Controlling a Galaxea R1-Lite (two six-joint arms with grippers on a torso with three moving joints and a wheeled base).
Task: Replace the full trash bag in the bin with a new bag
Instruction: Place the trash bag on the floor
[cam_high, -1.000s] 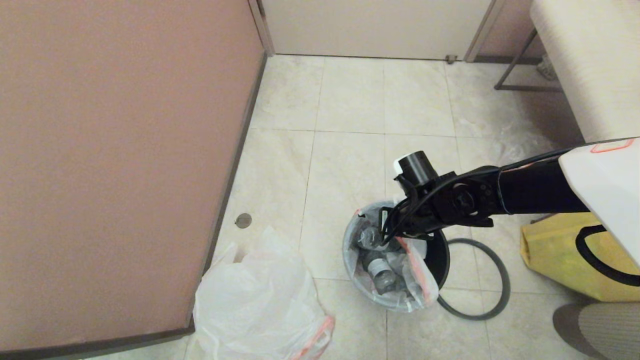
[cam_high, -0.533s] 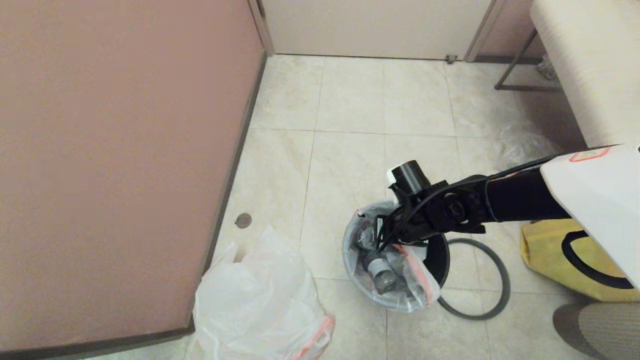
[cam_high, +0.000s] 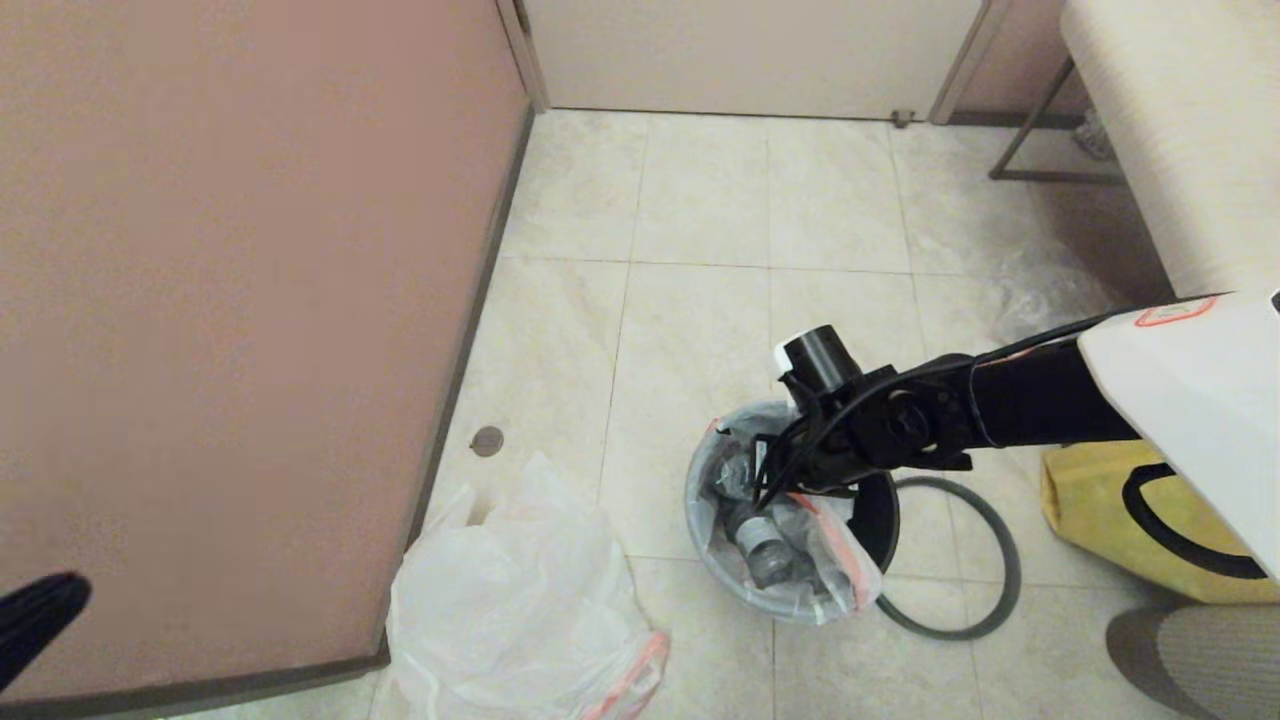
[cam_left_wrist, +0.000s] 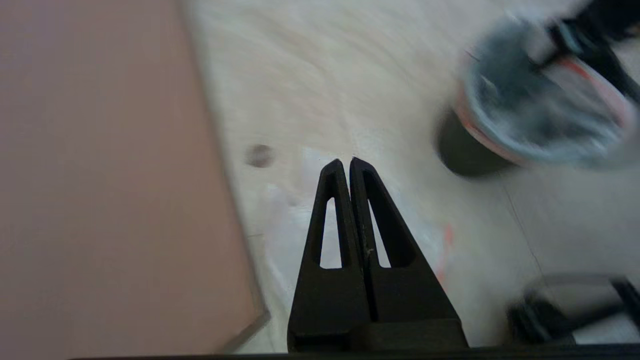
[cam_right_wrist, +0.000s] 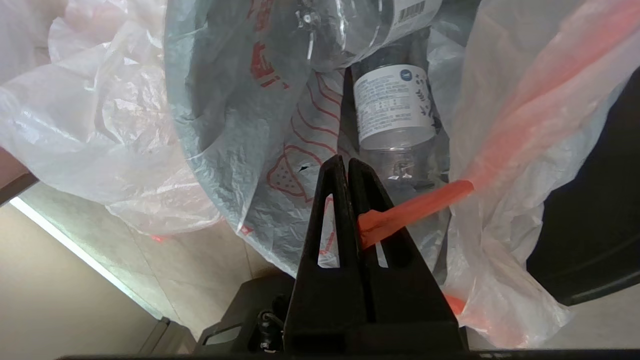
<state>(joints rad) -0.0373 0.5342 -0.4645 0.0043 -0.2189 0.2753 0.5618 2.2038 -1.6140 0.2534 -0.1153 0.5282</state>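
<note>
Your head camera looks steeply down at the floor (cam_high: 700, 200) from high up. The left wrist camera faces the bin (cam_left_wrist: 465, 155) from a distance; the right wrist camera sits close over the full bag (cam_right_wrist: 240, 150). All 3 share the bin.

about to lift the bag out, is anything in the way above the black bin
Nothing visible does. The right end effector is shut on the orange drawstring band of the thin translucent white full trash bag, which sits in the small round black plastic bin. The bin's separate grey hoop rim lies on the floor beside it.
</note>
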